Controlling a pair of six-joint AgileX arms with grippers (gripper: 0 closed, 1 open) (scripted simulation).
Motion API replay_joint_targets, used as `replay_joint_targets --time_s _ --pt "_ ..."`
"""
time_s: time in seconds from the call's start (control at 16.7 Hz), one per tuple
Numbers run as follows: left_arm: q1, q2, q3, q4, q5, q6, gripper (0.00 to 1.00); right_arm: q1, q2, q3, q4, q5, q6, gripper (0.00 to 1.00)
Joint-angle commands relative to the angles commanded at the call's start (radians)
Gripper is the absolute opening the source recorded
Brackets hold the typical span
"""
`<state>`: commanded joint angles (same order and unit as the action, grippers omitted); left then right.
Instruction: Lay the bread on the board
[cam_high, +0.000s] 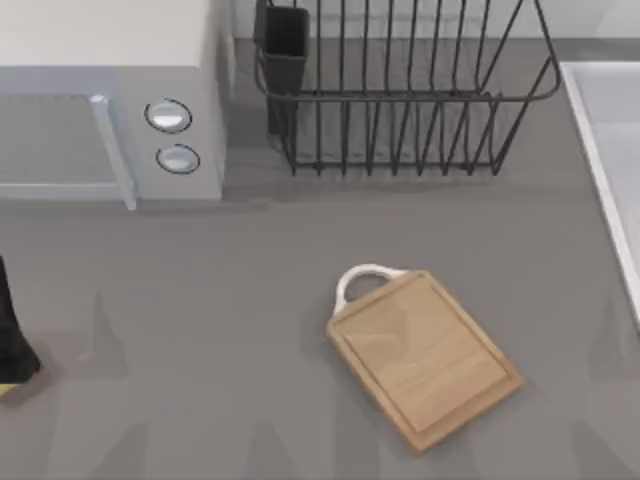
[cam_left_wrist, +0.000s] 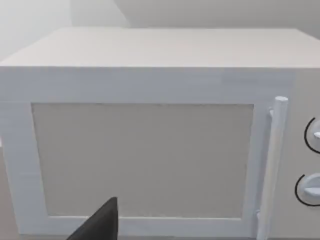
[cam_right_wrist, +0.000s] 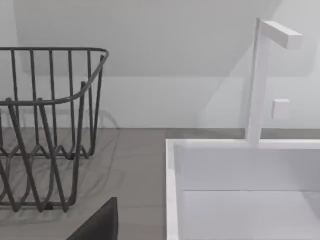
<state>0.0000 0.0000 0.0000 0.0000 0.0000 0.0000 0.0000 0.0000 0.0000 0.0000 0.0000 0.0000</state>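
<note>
Near edge first: the light wooden rectangular cutting board (cam_high: 424, 356) with rounded corners, edge groove and white loop handle lies flat on the grey table (cam_high: 200, 300), its top bare.

Left of the board, at the table's left edge, sits the left arm's black gripper (cam_high: 12, 345); can't tell if its fingers are apart or together. A sliver of yellow-tan (cam_high: 8, 388) shows just under it, possibly the bread, too little visible to be sure.

Judgement: step is pickup/early carry, nothing placed yet. Next move calls for carrying the bread rightward to the board and setting it down there.

Farther back from the board: white microwave (cam_high: 110, 100), dark wire dish rack (cam_high: 400, 90), white sink (cam_right_wrist: 240, 190). No brands or readable text anywhere.
</note>
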Motion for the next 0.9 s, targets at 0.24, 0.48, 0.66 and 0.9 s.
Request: replay_joint_targets --time_s 0.24,0.48,0.66,0.9 --pt "0.002 0.033 0.028 -0.026 0.0 0.027 1.0 0.0 0.0 0.0 0.0 0.0 0.0 1.0" --pt "0.012 0.226 0.173 -0.156 0.0 0.163 1.0 0.0 0.0 0.0 0.0 0.0 0.0 1.0" --pt "0.023 0.479 0.327 -0.303 0.0 0.313 1.0 0.0 0.0 0.0 0.0 0.0 0.0 1.0" --pt "0.04 0.897 0.549 -0.528 -0.001 0.536 1.0 0.0 0.0 0.0 0.0 0.0 0.0 1.0"
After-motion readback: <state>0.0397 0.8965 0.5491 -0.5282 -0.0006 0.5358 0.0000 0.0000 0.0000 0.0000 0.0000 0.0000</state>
